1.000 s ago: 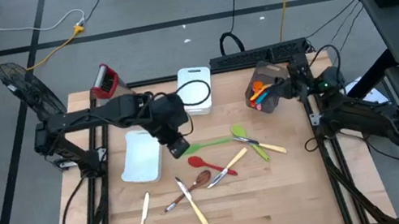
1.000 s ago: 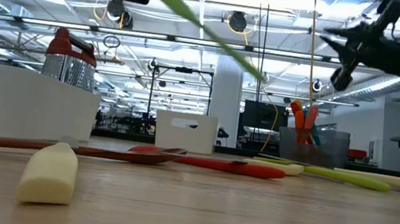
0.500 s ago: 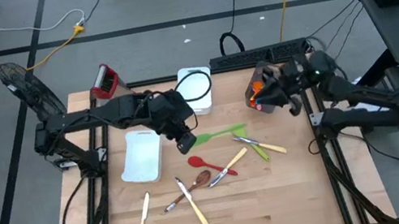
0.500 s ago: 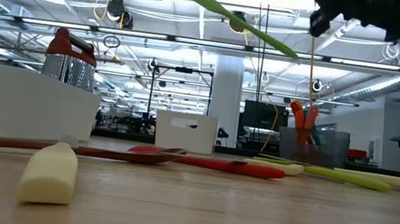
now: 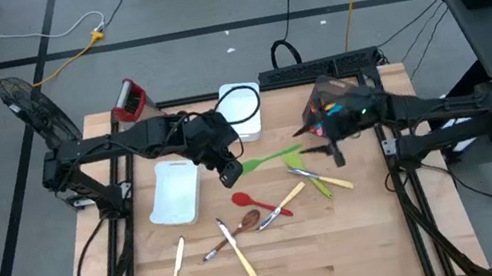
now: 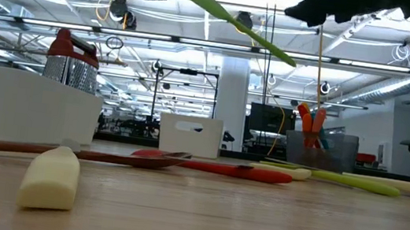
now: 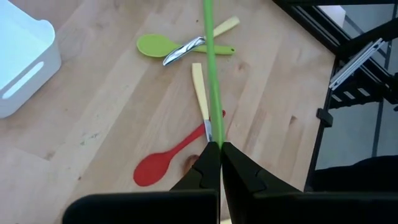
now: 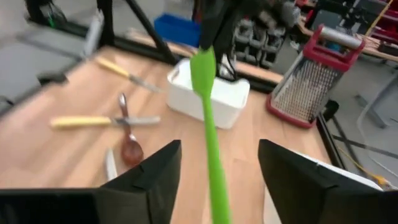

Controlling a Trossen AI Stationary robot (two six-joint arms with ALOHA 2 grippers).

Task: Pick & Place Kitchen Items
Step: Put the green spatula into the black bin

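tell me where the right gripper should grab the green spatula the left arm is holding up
Probably on the free handle. The left gripper is shut on one end of the green spatula, which hangs in the air, pointing toward the right gripper. Those open fingers already straddle the thin shaft, so closing across it from the sides looks best.

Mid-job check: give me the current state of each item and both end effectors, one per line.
Left end effector: shut on green spatula, raised over the table.
Green spatula: held in the air, clear of the table.
Right end effector: open, fingers either side of the spatula's free end.
Red spoon: lying on the table.
Green spoon: lying on the table.
Grater: standing upright.
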